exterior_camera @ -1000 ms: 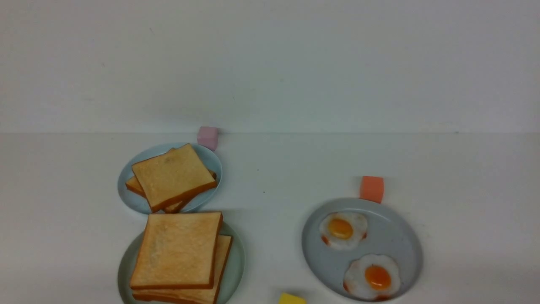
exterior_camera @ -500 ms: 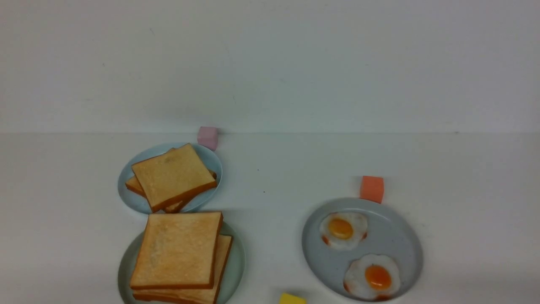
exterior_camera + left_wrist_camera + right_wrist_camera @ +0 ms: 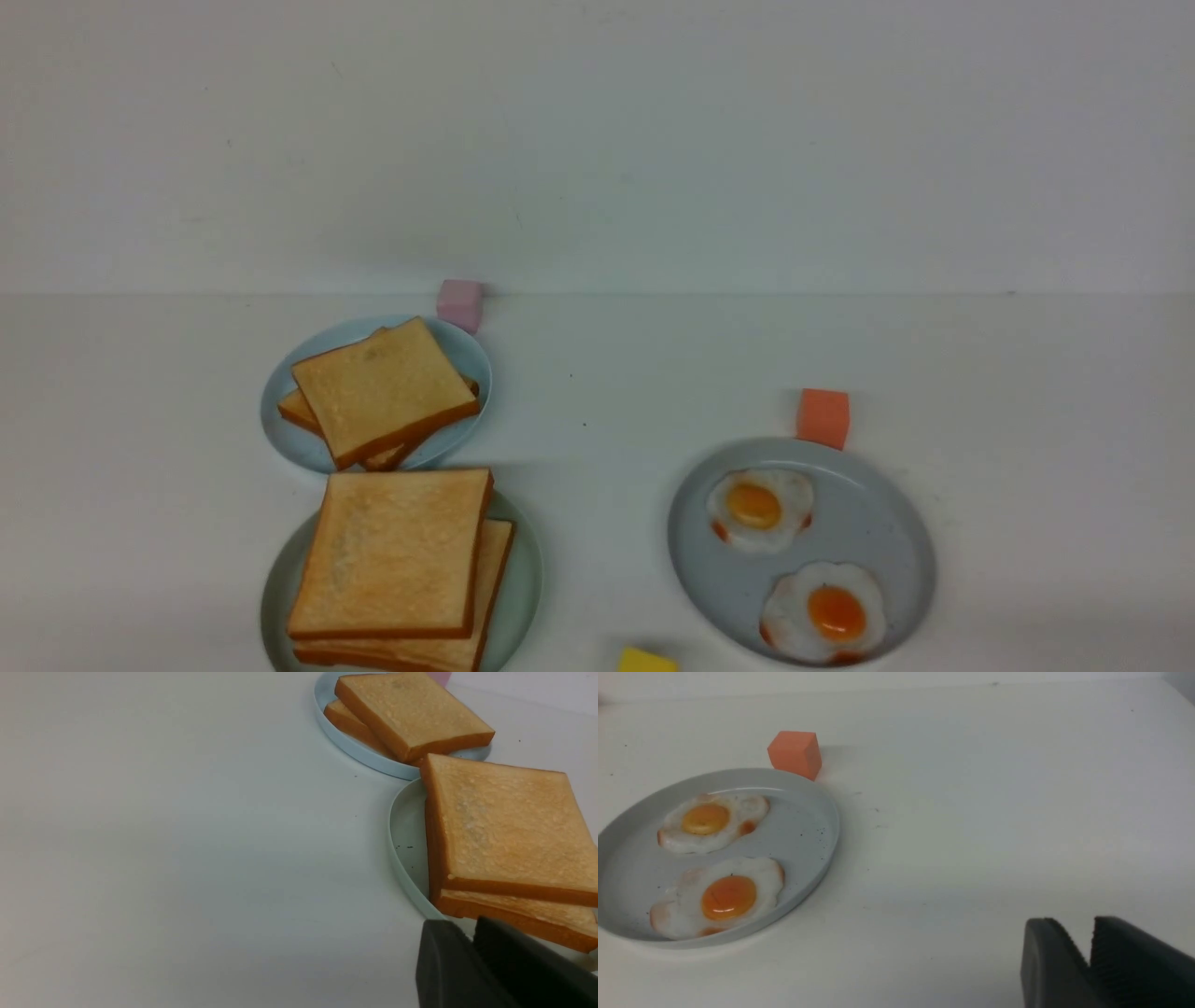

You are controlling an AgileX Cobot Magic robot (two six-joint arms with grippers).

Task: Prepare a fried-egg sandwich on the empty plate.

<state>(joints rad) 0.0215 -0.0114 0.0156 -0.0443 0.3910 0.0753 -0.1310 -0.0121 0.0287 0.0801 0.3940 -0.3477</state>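
White counter (image 3: 653, 373) meets a plain pale wall (image 3: 597, 140). A stack of toast (image 3: 397, 560) rests on the mint-green plate (image 3: 527, 579) at near left. Left gripper (image 3: 472, 938) and right gripper (image 3: 1087, 942): jaws nearly closed, holding nothing.

Toast stack (image 3: 504, 830) on mint plate (image 3: 405, 844), toast pile (image 3: 411, 714), closed left tool (image 3: 472, 938)
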